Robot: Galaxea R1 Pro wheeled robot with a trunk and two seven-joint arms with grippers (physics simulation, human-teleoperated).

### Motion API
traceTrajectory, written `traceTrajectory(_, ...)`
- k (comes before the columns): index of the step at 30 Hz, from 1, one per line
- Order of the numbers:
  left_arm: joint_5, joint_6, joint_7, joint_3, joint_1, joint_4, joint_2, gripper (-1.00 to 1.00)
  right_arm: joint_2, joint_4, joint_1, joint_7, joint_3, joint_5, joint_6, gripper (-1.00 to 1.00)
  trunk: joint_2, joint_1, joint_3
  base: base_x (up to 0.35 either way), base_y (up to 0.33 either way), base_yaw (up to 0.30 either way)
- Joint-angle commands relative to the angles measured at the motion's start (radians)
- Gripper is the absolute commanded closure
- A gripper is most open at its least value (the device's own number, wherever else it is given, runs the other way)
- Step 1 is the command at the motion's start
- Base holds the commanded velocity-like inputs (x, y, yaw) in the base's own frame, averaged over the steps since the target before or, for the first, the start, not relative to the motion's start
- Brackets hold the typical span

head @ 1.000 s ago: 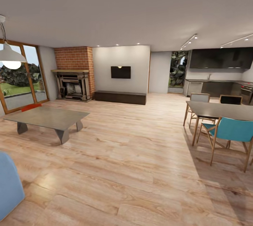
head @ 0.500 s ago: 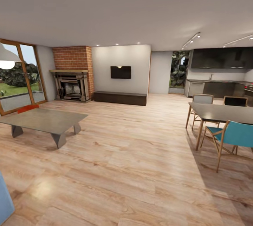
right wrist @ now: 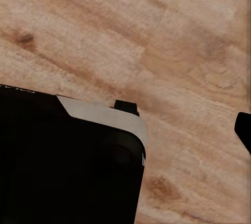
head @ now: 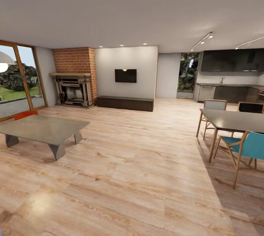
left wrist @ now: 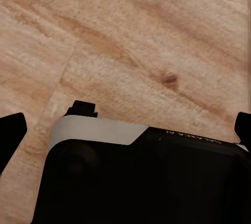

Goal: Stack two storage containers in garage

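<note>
I am in the living room, on its light wood-plank floor (head: 139, 162). The orange-red edge of one storage container (head: 25, 114) peeks out behind the far side of the low grey coffee table (head: 44, 129) at the left; the table hides the rest of it. The garage is out of view. My left gripper (left wrist: 125, 127) hangs open over the planks, its two black fingertips (left wrist: 11, 130) far apart with nothing between them. My right gripper (right wrist: 125, 130) also looks open and empty, with one fingertip (right wrist: 243, 129) at the frame's edge.
A brick fireplace (head: 73, 78) and a low dark TV bench (head: 124, 103) stand against the far wall. A dining table (head: 234, 120) with a teal chair (head: 245, 147) is at the right, kitchen counters (head: 227, 93) behind. Glass doors (head: 18, 82) line the left. My black base (left wrist: 146, 182) shows under both wrists.
The camera has moved forward: the coffee table slid left, the dining set slid right, and the blue sofa corner has left the picture. The things themselves have not moved.
</note>
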Motion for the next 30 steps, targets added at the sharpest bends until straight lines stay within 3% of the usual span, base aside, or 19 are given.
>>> traceTrajectory(1,0.008,-0.001,0.003,-0.008,-0.001,0.000,0.000,-1.00,0.000,0.003,-0.001,-0.005,0.007,0.001,-0.005,-1.00,-0.001,0.001,-0.001,0.332,0.000,0.000)
traceTrajectory(30,0.008,0.000,0.003,-0.008,-0.001,0.000,0.002,-1.00,-0.002,0.003,-0.001,-0.006,0.005,-0.001,-0.006,-1.00,-0.001,0.001,-0.001,0.332,0.000,0.000)
